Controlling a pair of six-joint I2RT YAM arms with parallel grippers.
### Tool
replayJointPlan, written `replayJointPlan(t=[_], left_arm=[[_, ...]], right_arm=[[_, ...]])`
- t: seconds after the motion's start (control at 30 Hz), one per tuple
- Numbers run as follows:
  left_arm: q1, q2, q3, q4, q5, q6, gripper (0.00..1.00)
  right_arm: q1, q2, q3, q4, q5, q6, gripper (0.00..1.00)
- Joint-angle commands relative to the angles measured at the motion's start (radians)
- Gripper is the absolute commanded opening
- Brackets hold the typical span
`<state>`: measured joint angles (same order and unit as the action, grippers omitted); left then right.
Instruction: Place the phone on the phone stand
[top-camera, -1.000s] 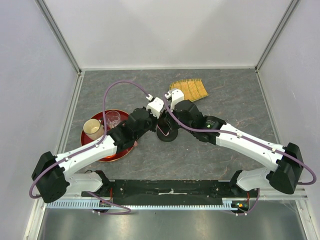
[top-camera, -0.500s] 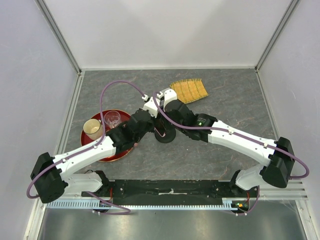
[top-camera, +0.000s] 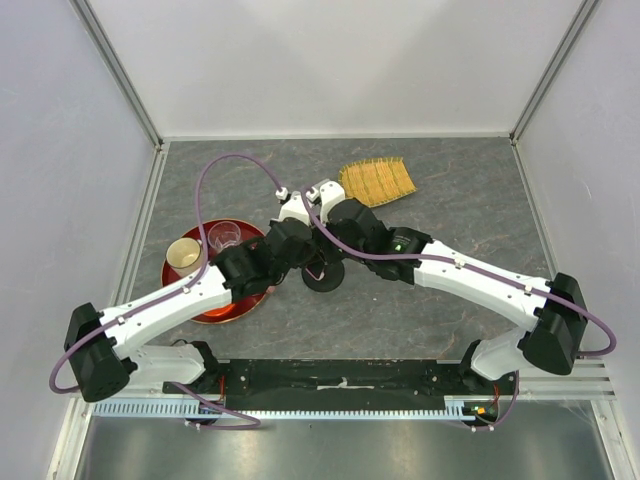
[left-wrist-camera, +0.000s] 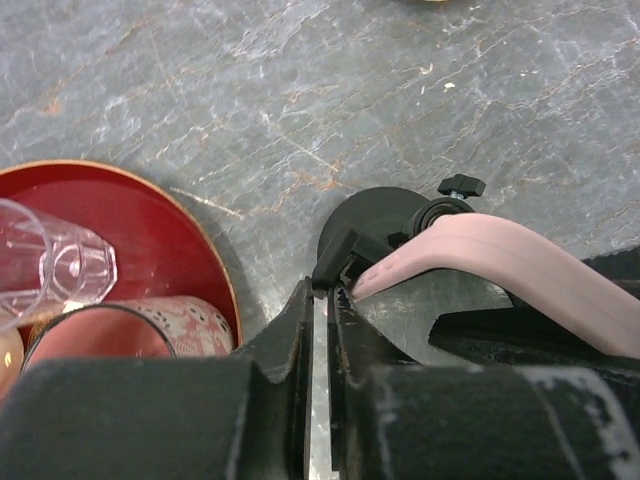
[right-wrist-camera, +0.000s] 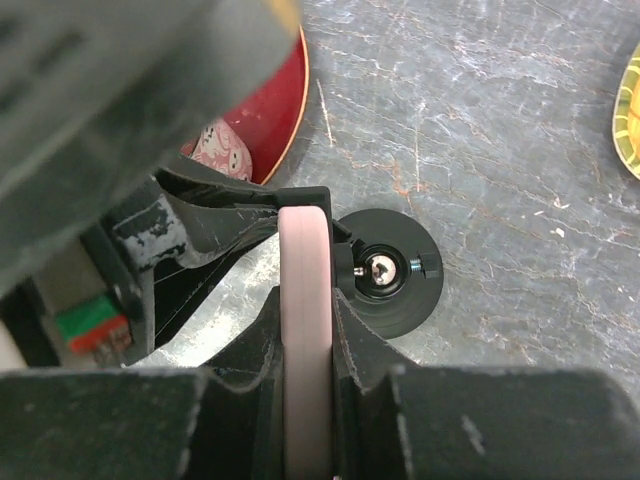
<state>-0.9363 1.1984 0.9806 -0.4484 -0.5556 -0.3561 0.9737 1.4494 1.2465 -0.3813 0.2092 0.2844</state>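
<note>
Right end effector (right-wrist-camera: 305, 312) pinched the phone (right-wrist-camera: 303, 250) by its flat faces. It held the phone on edge, right at the phone stand (right-wrist-camera: 402, 300), so it could slip into place. Left end effector (left-wrist-camera: 322, 295) was closed tight against the stand, likely to keep it from tipping.

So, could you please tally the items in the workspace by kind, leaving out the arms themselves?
phone: 1
phone stand: 1
red tray: 1
drinking vessels: 3, two cups and a clear glass
yellow mat: 1
Total: 7
</note>
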Motion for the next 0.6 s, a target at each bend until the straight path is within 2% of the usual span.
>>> replayJointPlan(t=[0.0, 0.03, 0.17, 0.4, 0.57], left_arm=[[-0.006, -0.109, 0.066, -0.225, -0.125, -0.148, 0.16], [-0.006, -0.114, 0.064, -0.257, -0.125, -0.180, 0.28], [-0.007, -0.143, 0.052, -0.308, -0.119, -0.234, 0.40], [-0.006, -0.282, 0.059, -0.394, -0.096, -0.235, 0.48], [-0.007, -0.370, 0.038, -0.311, 0.006, -0.147, 0.48]], right_arm=[[-0.089, 0.039, -0.041, -0.146, 0.285, -0.077, 0.00], [-0.090, 0.040, -0.048, -0.140, 0.277, -0.080, 0.00], [-0.093, 0.042, -0.058, -0.131, 0.251, -0.093, 0.00], [-0.112, 0.011, -0.084, -0.076, 0.168, -0.131, 0.00], [-0.139, -0.024, -0.090, -0.056, 0.018, -0.168, 0.00]])
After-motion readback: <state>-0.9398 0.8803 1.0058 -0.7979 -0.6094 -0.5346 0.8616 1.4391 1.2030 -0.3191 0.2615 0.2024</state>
